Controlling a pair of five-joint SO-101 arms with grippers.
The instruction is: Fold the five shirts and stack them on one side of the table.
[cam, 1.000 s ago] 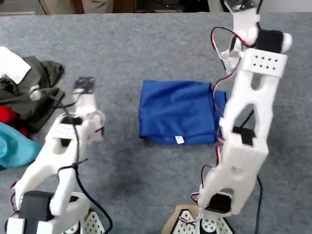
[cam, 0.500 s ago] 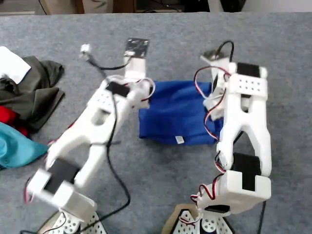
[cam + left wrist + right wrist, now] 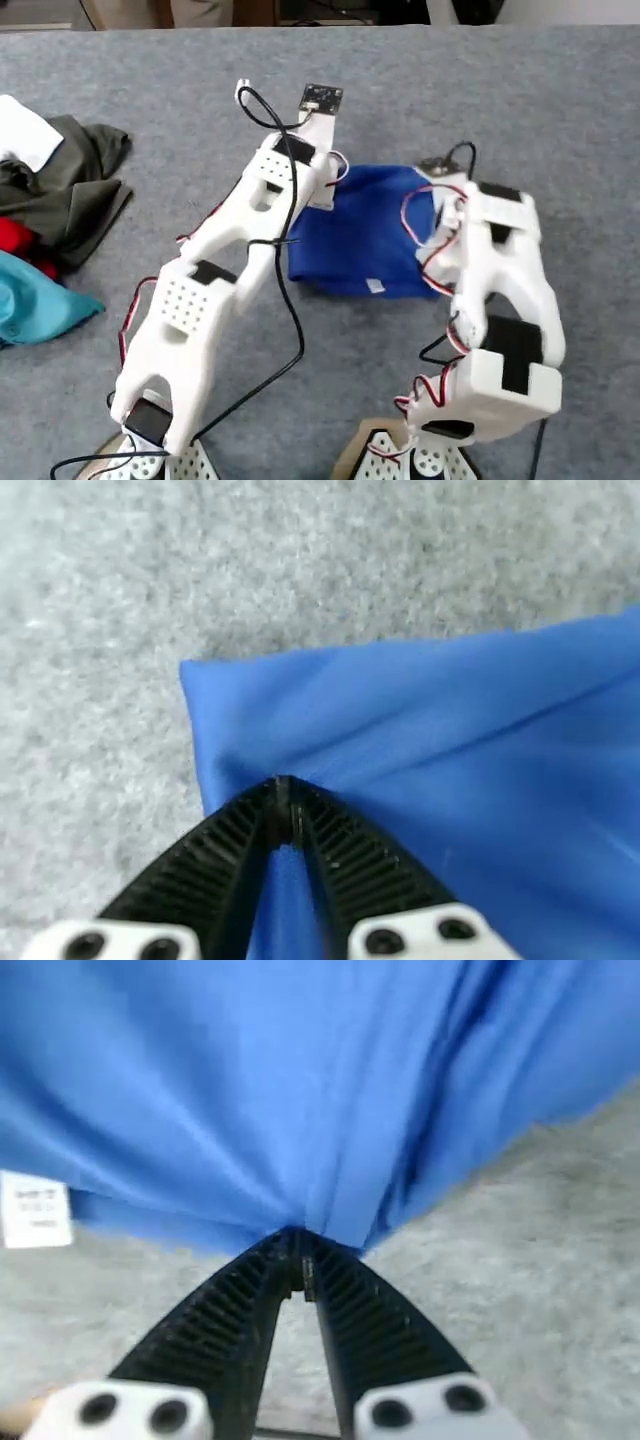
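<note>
Both claws pressed onto the blue shirt

From where I stand, the left claw (image 3: 285, 805) has its two black ribbed fingers brought together on a ridge of the blue shirt (image 3: 365, 240). The cloth is pressed right under the tips, and the shirt's corner lies just beyond them. Grey table (image 3: 560, 120) shows past that corner and off to one side of the claw.

The right claw (image 3: 297, 1255) is likewise closed, pressing on the shirt at its edge. The blue cloth gathers into folds that run away from the tips, with bare table showing under and between the finger shanks. A small white label (image 3: 35, 1210) sits on the shirt's edge, a little to one side of this claw.

Looking down over the whole table, the shirt lies flat in a rough rectangle between the two claws. The left arm (image 3: 230, 260) stretches across to one of the shirt's far corners, and the right arm (image 3: 495, 280) bends down over the opposite side.

Well away from both claws, out beyond the left arm, the other clothes lie in a loose heap. A dark green shirt (image 3: 70, 190) is there with a white cloth (image 3: 25, 130) on top of it. A red shirt (image 3: 12, 238) peeks out beside it, and a teal shirt (image 3: 35, 300) lies nearest the arm's base
</note>
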